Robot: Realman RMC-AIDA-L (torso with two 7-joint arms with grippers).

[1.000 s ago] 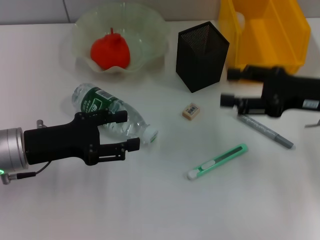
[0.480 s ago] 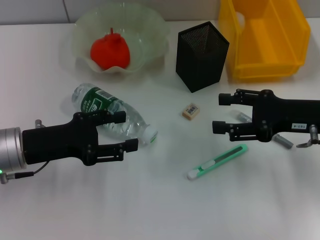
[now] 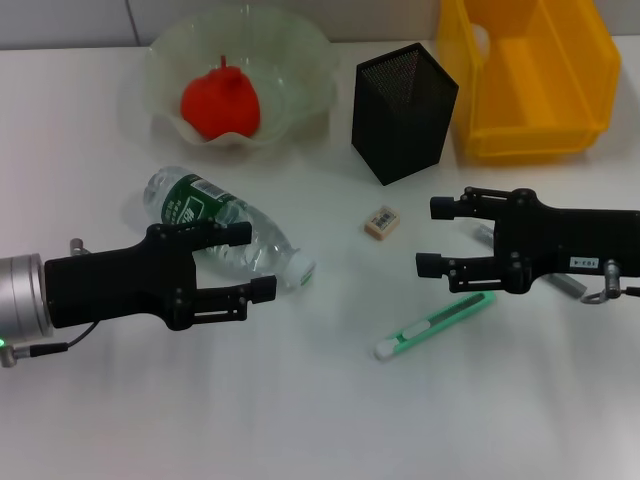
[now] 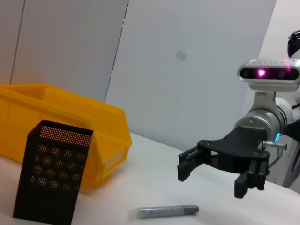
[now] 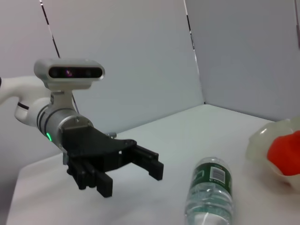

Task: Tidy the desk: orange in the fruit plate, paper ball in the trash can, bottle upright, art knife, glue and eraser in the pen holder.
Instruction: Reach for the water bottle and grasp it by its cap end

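Observation:
The clear bottle [image 3: 225, 232] with a green label lies on its side, cap pointing toward the table's middle. My left gripper [image 3: 255, 262] hovers open at its cap end, with nothing between its fingers. The red-orange orange [image 3: 220, 104] sits in the fruit plate [image 3: 300, 60]. My right gripper [image 3: 431, 237] is open, between the eraser [image 3: 382, 222] and the green art knife [image 3: 435, 322]. It covers most of the grey glue [image 3: 563, 283]. The black mesh pen holder [image 3: 403, 110] stands behind. No paper ball shows.
A yellow trash can bin [image 3: 530, 75] stands at the back right, next to the pen holder. The left wrist view shows the right gripper [image 4: 213, 180] above the glue [image 4: 164, 212]. The right wrist view shows the left gripper [image 5: 129, 180] beside the bottle [image 5: 211, 192].
My right gripper has moved left from near the yellow bin to over the glue, toward the eraser. The left arm and all objects have stayed put.

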